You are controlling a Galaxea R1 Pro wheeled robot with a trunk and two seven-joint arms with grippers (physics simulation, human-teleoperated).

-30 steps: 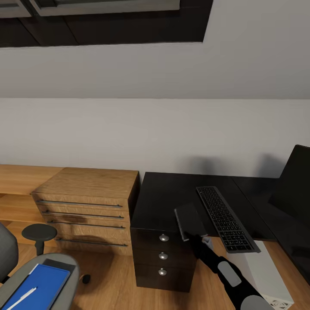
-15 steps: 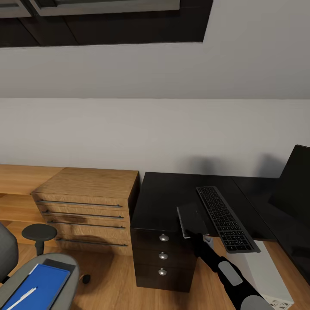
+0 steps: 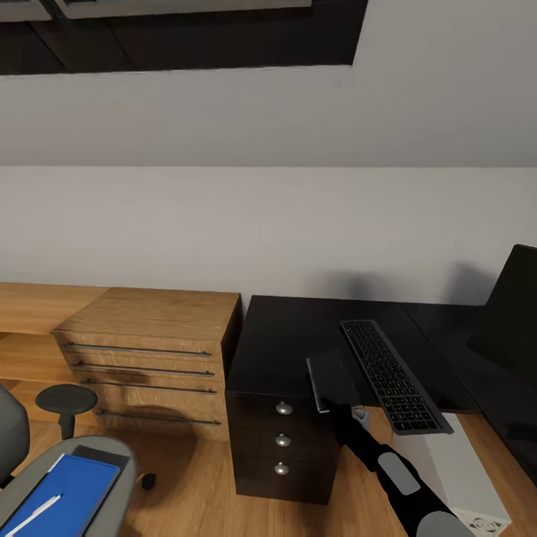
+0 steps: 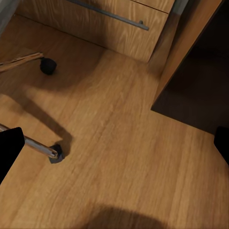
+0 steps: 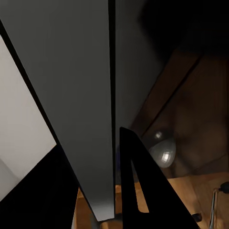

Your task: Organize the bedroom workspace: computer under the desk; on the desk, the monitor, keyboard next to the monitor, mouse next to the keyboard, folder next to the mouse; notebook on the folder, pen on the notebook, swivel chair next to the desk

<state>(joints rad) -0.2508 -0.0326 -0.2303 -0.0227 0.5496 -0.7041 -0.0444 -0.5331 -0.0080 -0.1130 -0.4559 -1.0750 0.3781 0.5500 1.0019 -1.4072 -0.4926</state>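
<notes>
white wall backs the black desk [image 3: 298, 335], its monitor [image 3: 514, 313] at the right edge and keyboard [image 3: 391, 373] running to the front edge. on the swivel chair [image 3: 112, 462] seat lie the folder [image 3: 63, 496] and pen [image 3: 33, 514]. the right gripper [image 3: 344, 409], arm reaching up and forward, clamps the notebook [image 3: 330, 380] over the desk's front edge, beside the keyboard. apparently mid-placement; the folder should go down first. the left gripper [image 4: 114, 143] hangs spread over the floor.
</notes>
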